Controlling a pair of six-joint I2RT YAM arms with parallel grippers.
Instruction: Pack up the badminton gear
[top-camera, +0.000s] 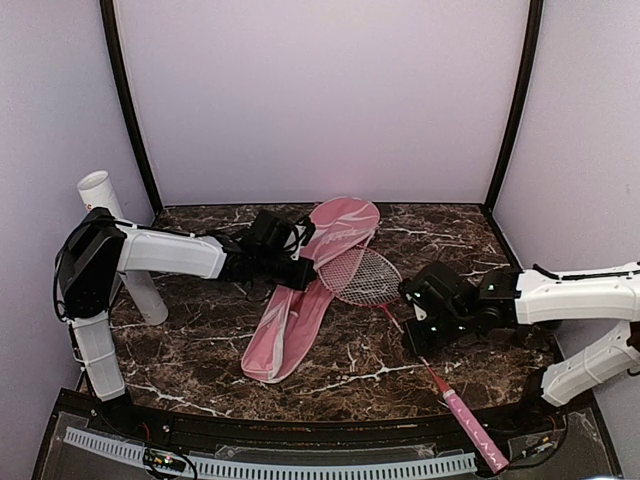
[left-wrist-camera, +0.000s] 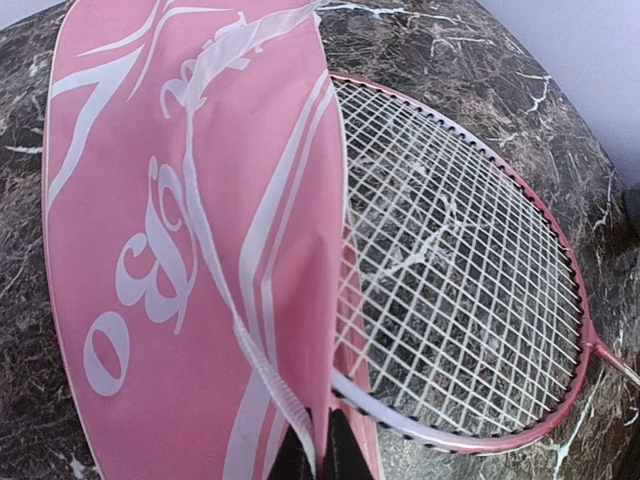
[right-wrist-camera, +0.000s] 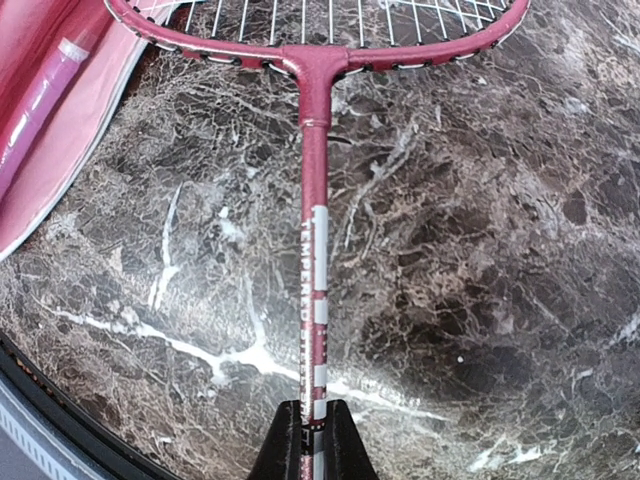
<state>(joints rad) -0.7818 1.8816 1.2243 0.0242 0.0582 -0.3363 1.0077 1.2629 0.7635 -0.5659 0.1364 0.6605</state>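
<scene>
My left wrist view shows my left tool (left-wrist-camera: 312, 455) pinched shut on the pink racket bag's (left-wrist-camera: 180, 250) flap edge, the red-framed racket's (left-wrist-camera: 450, 270) head partly under it; right wrist view shows my right tool (right-wrist-camera: 312, 445) clamped on its shaft; only overhead shows a white tube (top-camera: 100, 190) standing left on the dark marble bench (top-camera: 200, 350); pale walls (top-camera: 320, 100).

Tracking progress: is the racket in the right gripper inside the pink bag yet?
Partly: the racket has its head's edge under the bag flap; shaft and handle lie outside.

Matt cloth bag (left-wrist-camera: 150, 250), glossy racket (right-wrist-camera: 315, 240), marble-look table (right-wrist-camera: 480, 250)
</scene>
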